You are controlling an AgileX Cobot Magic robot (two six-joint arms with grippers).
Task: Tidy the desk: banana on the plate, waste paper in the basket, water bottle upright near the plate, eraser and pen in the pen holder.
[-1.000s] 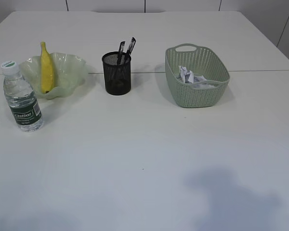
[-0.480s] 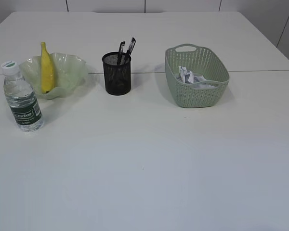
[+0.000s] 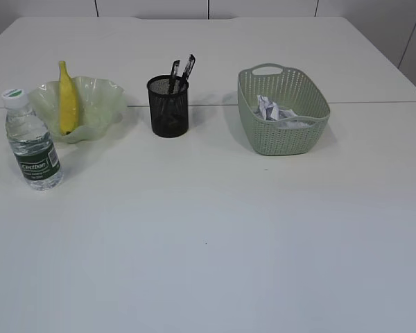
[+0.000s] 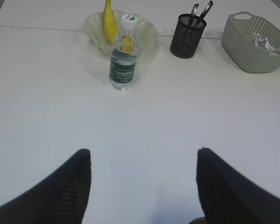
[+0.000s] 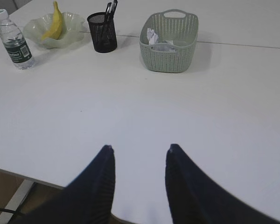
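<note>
1. The arm shadows seen on the worktop [image 3: 208, 263] a second ago are gone; both arms are pulled back.
2. Left hand [image 4: 142, 186] and right hand [image 5: 139, 179] gape open, empty.
3. Banana [image 3: 67, 97] lies on the plate [image 3: 104, 94], bottle [image 3: 32, 140] stands upright beside it, paper [image 3: 269, 108] sits in the basket [image 3: 284, 139], pens [image 3: 182, 71] stand in the holder [image 3: 169, 111]; the task looks finished.

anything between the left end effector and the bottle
Nothing visible. In the left wrist view the left end effector hangs open over bare table, and the bottle stands upright ahead of it, just in front of the plate.

Black tapered fingers [image 4: 79, 186], fine mesh texture.
</note>
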